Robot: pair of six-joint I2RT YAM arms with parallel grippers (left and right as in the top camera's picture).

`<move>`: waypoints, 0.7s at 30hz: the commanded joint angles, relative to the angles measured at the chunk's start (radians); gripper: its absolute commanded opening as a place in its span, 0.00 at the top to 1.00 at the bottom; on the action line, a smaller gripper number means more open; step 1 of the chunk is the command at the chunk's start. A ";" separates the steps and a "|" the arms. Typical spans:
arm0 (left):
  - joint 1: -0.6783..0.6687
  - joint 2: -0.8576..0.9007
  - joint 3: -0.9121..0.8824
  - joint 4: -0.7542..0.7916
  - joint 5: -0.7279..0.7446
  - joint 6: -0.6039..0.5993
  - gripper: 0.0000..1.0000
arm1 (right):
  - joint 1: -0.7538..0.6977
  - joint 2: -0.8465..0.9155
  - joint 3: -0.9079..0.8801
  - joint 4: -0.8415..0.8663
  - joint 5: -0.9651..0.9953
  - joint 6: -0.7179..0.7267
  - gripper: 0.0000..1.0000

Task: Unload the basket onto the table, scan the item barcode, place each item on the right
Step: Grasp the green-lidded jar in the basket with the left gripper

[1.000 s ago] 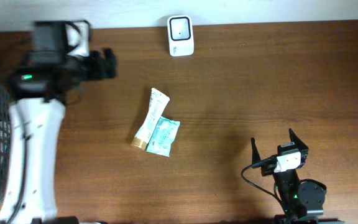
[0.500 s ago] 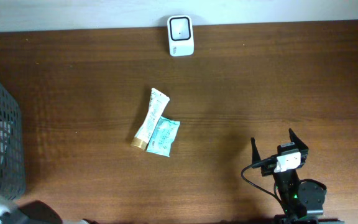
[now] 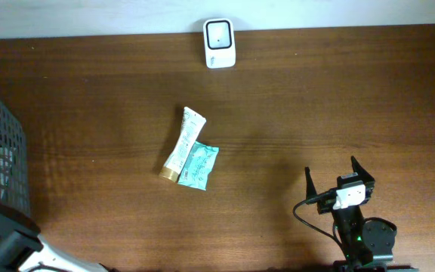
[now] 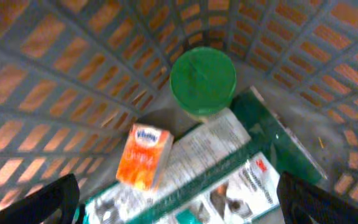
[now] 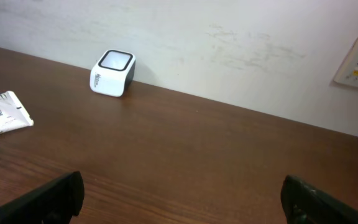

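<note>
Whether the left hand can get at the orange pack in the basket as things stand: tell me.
Probably yes. The open left hand is right above the inside of the basket, and the orange pack lies on top, near the green lid, with nothing over it.

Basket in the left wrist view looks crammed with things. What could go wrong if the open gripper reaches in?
The orange tissue pack lies against the printed flat package, so the open left gripper might pinch both. The green-lidded jar is round and may slip. The basket wall slopes close, so the gripper could catch the mesh.
</note>
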 commanded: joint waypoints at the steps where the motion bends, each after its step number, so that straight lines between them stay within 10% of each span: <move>1: 0.001 0.065 0.004 0.094 -0.007 0.023 0.01 | 0.006 -0.006 -0.005 -0.005 -0.009 0.007 0.02; 21: -0.012 0.321 0.004 0.315 -0.007 0.045 0.05 | 0.006 -0.006 -0.005 -0.005 -0.009 0.007 0.02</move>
